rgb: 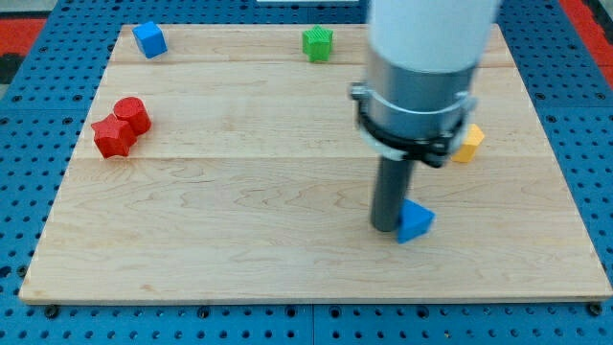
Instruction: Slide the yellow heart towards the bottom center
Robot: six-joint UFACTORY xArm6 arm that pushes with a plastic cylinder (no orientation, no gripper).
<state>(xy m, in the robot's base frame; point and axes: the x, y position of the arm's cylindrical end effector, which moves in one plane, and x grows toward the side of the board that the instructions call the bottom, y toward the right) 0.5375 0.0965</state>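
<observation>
My tip (386,227) stands upright, holding nothing, seemingly touching the blue triangle (416,221), below the yellow block (468,143).

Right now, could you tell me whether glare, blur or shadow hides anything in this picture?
Camera view: even, soft light, no strong glare on the board; the arm's pale housing is slightly soft and covers only the left edge of the yellow block; my tip sits sharp beside the blue triangle.

a robotics lab: wooden board (287,192) on blue perforated bench (29,115), toy blocks scattered
</observation>
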